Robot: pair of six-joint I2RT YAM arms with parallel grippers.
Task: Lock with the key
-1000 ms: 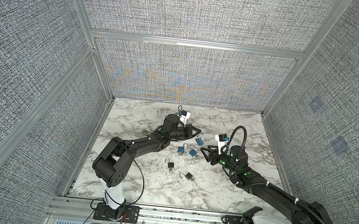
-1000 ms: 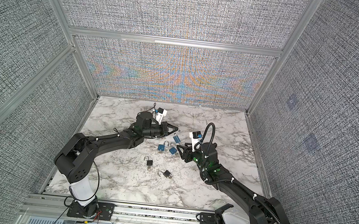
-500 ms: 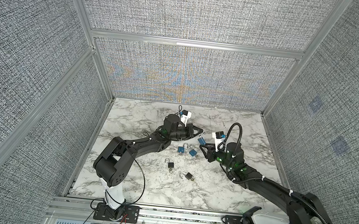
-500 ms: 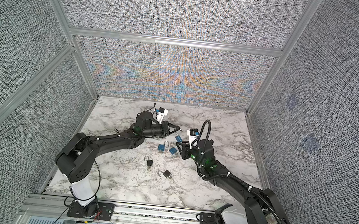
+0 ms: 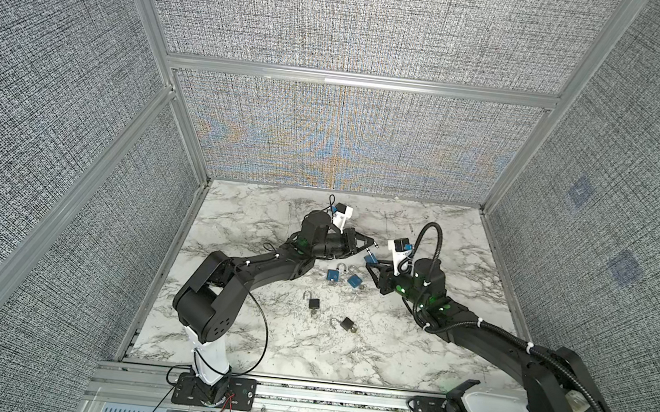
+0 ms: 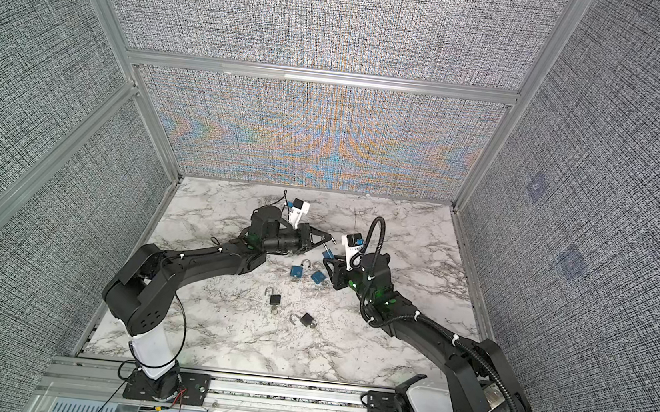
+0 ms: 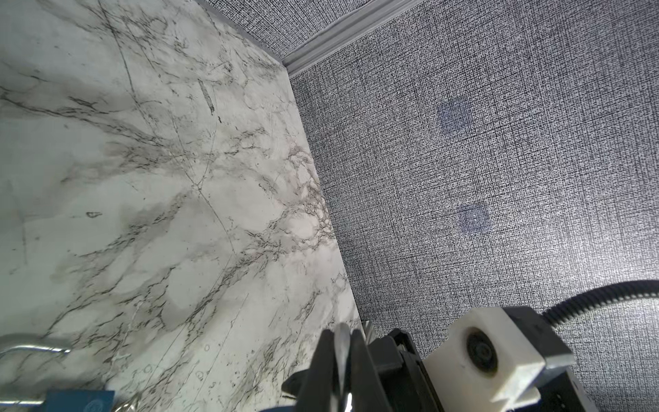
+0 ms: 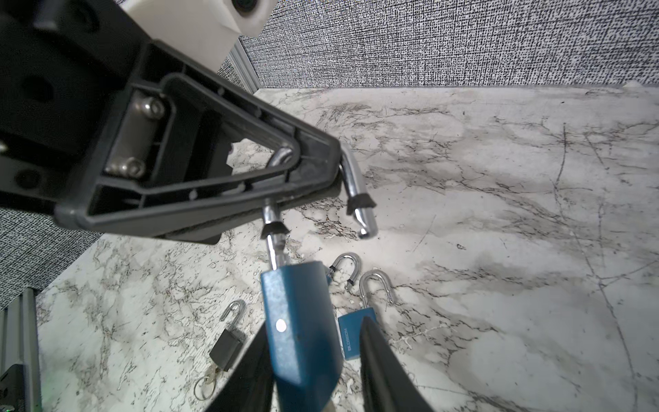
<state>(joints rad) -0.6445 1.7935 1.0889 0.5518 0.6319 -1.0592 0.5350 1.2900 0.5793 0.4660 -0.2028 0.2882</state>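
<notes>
table: white marble, grey veins | walls: grey woven fabric | frame: aluminium bars | patches: two, bluish, on side wall

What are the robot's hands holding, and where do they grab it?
The left gripper pinches the blue padlock by its silver shackle. The right gripper flanks the padlock's body; whether it grips cannot be told.

On the marble tabletop a blue metal padlock lay mid-surface, a second blue padlock right of it, a black metal padlock and another black padlock nearer the front edge.
</notes>
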